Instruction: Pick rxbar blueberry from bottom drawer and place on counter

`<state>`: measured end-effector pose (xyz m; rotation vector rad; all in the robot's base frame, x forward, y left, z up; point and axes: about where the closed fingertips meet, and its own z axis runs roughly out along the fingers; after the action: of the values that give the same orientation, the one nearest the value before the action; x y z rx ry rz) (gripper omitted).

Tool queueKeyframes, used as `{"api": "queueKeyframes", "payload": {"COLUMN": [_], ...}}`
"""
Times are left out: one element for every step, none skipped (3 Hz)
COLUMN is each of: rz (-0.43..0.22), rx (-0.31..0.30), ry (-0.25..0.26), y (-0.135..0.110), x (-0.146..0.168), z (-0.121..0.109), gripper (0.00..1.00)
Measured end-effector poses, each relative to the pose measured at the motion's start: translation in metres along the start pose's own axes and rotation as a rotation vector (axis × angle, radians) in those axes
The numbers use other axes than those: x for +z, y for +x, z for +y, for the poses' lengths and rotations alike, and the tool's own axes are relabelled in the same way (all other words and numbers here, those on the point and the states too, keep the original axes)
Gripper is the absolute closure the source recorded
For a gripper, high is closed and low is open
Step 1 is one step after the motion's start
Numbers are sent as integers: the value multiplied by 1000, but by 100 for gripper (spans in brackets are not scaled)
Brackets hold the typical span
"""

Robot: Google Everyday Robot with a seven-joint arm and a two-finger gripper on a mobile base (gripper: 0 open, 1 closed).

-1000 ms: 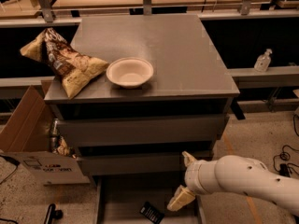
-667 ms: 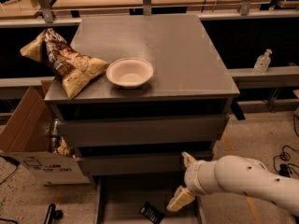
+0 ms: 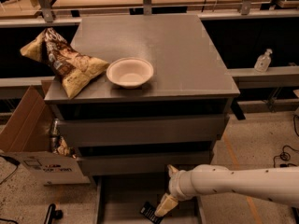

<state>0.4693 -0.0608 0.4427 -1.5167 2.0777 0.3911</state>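
Observation:
The rxbar blueberry [image 3: 150, 213], a small dark bar with pale print, lies on the floor of the open bottom drawer [image 3: 121, 199] near its front. My gripper [image 3: 167, 189] reaches in from the right on a white arm. It is open, with its tan lower finger [image 3: 165, 204] just right of the bar and close to it; I cannot tell if they touch. The upper finger [image 3: 172, 171] sits near the drawer front above. The grey counter [image 3: 187, 55] tops the cabinet.
A white bowl [image 3: 130, 72] and a tan-and-brown chip bag [image 3: 65, 62] sit on the counter's left front. An open cardboard box [image 3: 28, 139] stands left of the cabinet. A bottle [image 3: 263, 61] stands on a ledge at the right. Cables lie on the floor at right.
My gripper and arm have shifted slightly left and down, closer to the bar. The bar has not moved.

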Motion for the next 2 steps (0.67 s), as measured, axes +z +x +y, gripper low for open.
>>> {"api": "queueKeyframes", "payload": {"rz": [-28, -94], "rx": [8, 25], "ry": [-17, -41], "y": [23, 47], "x": [64, 113], "z": [-4, -1], "gripper": [0, 0]}}
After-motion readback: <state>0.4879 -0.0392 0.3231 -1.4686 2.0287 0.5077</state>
